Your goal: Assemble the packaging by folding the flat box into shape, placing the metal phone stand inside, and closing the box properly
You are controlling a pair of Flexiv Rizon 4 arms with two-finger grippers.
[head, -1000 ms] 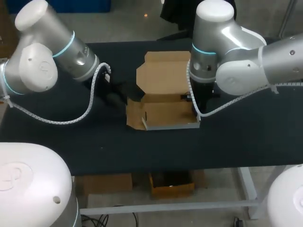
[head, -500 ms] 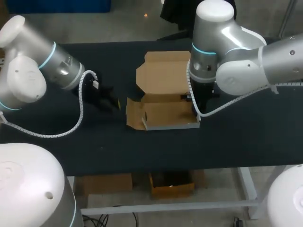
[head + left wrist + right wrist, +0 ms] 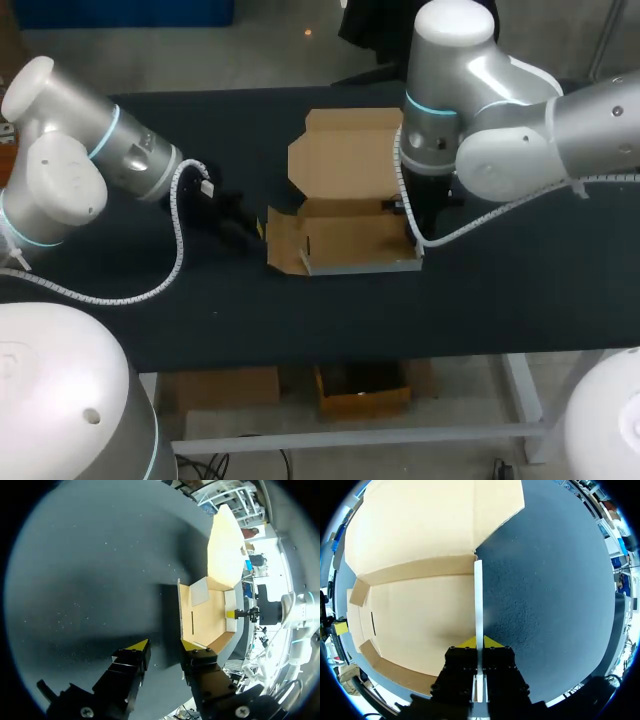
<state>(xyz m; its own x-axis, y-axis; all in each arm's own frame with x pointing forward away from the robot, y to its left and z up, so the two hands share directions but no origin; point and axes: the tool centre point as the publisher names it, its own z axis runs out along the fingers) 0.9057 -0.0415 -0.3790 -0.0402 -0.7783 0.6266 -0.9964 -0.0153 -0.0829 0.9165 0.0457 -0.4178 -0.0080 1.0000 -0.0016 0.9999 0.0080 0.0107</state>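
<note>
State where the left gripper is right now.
In the head view the left gripper is left of centre, open, beside the cardboard box at its left flap.

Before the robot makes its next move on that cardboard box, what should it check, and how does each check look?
1. Right gripper has a firm hold: ok. Both fingers are shut on the box's upright side wall.
2. Left gripper is ready to grasp: ok. Its fingers are apart with nothing between them.
3. Left gripper touches the left flap: not ok. The flap's edge stands just ahead of the fingers, apart from them.
4. Lid is out of the way: ok. It is folded back and open.
5. Box is fully shaped: not ok. The left flap splays outward.
6. Metal phone stand is at hand: cannot tell. No view shows it.
</note>
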